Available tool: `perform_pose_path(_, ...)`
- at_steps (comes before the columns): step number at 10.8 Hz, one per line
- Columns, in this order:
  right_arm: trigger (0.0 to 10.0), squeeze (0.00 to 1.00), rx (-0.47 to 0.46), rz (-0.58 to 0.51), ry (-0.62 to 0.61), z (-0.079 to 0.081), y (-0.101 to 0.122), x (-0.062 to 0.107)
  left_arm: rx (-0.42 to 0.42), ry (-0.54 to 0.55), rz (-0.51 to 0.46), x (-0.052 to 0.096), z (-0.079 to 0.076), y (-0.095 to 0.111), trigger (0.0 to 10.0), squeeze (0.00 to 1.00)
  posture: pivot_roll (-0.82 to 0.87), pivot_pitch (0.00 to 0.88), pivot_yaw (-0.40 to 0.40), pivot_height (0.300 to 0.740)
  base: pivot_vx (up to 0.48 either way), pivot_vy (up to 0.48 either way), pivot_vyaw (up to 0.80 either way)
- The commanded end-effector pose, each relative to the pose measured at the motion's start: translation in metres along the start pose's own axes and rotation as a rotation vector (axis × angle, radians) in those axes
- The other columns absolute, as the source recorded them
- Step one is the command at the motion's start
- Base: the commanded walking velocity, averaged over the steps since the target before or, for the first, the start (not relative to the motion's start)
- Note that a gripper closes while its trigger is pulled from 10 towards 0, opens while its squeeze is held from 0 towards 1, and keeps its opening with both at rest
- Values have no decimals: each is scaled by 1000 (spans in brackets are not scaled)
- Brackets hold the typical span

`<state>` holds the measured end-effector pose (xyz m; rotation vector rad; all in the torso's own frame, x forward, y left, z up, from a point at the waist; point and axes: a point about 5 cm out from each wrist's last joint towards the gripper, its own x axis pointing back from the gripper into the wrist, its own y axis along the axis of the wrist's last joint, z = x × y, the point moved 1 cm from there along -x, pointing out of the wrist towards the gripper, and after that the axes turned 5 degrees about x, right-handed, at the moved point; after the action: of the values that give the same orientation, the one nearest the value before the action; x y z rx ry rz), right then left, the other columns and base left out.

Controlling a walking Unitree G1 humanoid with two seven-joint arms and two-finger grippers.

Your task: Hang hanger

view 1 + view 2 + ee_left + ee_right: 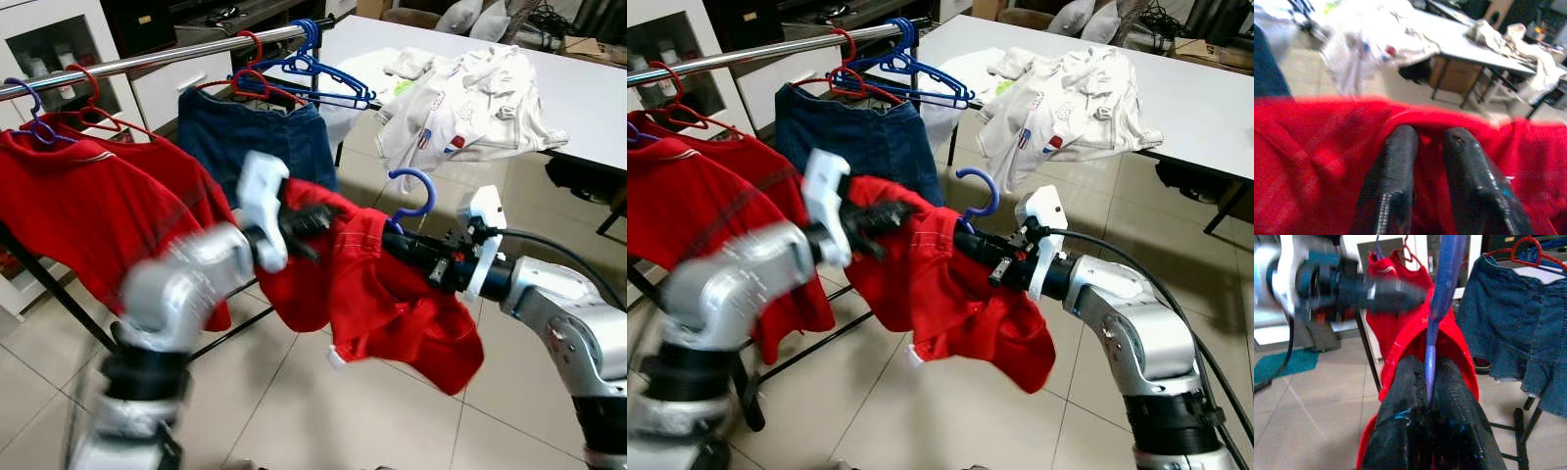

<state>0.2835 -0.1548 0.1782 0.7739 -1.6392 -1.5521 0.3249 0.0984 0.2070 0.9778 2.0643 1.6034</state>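
Red shirt (392,304) hangs off the blue hanger (416,196) the right tool (1429,396) pinches, left tool (1427,147) nearly closed on cloth, so I'd keep the hook upright toward the rail (147,59).

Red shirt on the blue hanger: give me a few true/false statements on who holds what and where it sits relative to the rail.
1. The right gripper is shut on the blue hanger. True: its fingers clamp the hanger's neck just below the hook.
2. The blue hanger's hook is already over the metal rail. False: the hook is in the air, away from the rail, out toward the white table.
3. The left gripper is at the red shirt. True: its fingers press into the red cloth.
4. The denim skirt lies on the white table. False: it hangs from a hanger on the rail.
5. White clothes hang on the rail. False: they lie piled on the table.
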Motion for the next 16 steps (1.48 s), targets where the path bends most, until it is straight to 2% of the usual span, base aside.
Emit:
perform_pose_path(1, 10000, 0, 22, -1, 49, 7, 2, 0, -25, 15, -45, 4, 6, 17, 0, 0, -5, 12, 22, 740, 0, 0, 0)
perform_pose_path(3, 10000, 0, 16, -12, 52, 11, 1, 2, -49, 12, -59, 10, 12, 38, 0, 0, -4, 14, 34, 740, 0, 0, 0)
perform_pose_path(4, 10000, 0, 13, -29, 45, 12, 4, 2, -63, -45, -18, 10, 4, 31, 0, 0, -5, 14, 39, 740, 0, 0, 0)
perform_pose_path(5, 10000, 0, 13, -39, 41, 13, 6, 2, -109, -104, 22, 10, -6, 16, 8902, 0, -9, 22, 44, 740, 0, 0, 0)
perform_pose_path(6, 10000, 0, 8, -44, 30, 13, 5, 4, -42, -213, 41, 14, -20, -7, 10000, 1000, -11, 21, 46, 740, 0, 0, 0)
perform_pose_path(7, 10000, 0, 1, -46, 21, 12, 4, 8, -13, -302, 49, 20, -28, -20, 10000, 1000, -14, 21, 48, 740, 0, 0, 0)
perform_pose_path(8, 10000, 0, -2, -51, 17, 12, 4, 12, -41, -353, 103, 27, -30, -39, 10000, 1000, -17, 20, 50, 740, 0, 0, 0)
perform_pose_path(9, 10000, 0, 0, -55, 19, 13, 5, 13, -73, -354, 131, 30, -28, -48, 10000, 1000, -17, 20, 45, 740, 0, 0, 0)
perform_pose_path(12, 10000, 0, 5, -84, 108, 15, 8, 8, -46, -304, 97, 37, -18, -55, 10000, 1000, 14, 16, 10, 740, 0, 0, 0)
perform_pose_path(16, 10000, 0, 20, -77, 150, 5, 10, -4, -24, -335, 56, 42, -22, -54, 10000, 1000, 47, 10, -18, 740, 0, 0, 0)
